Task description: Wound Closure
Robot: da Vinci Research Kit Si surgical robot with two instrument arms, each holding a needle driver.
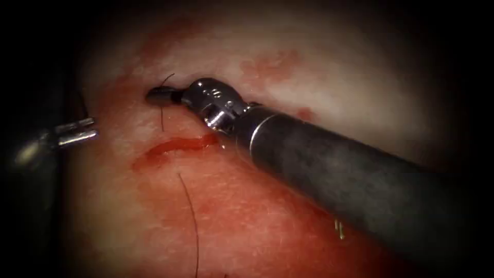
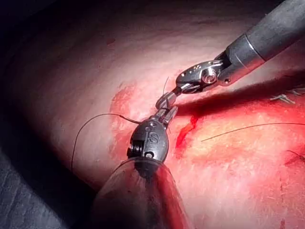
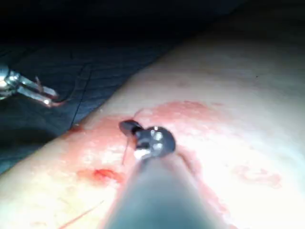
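Right end effector (image 1: pixel 160 96) lies on the tissue (image 1: pixel 319 87) above the cut (image 1: pixel 177 146), jaws closed together at a thread (image 1: pixel 163 110) that emerges there (apparently gripping it; the view is too dark to be sure). Left end effector (image 1: pixel 82 131) stands apart at the cut's left, jaws narrowly parted, holding the needle. A second thread (image 1: pixel 191 216) trails below the cut. Needle discernible as a dark curve.

The cut (image 1: pixel 177 146) lies at the centre left of the endoscope frame. The right tool (image 1: pixel 160 96) sits just above it, shaft running to the lower right. The left tool (image 1: pixel 82 131) is at the left edge. Thread (image 1: pixel 193 221) trails below the cut.
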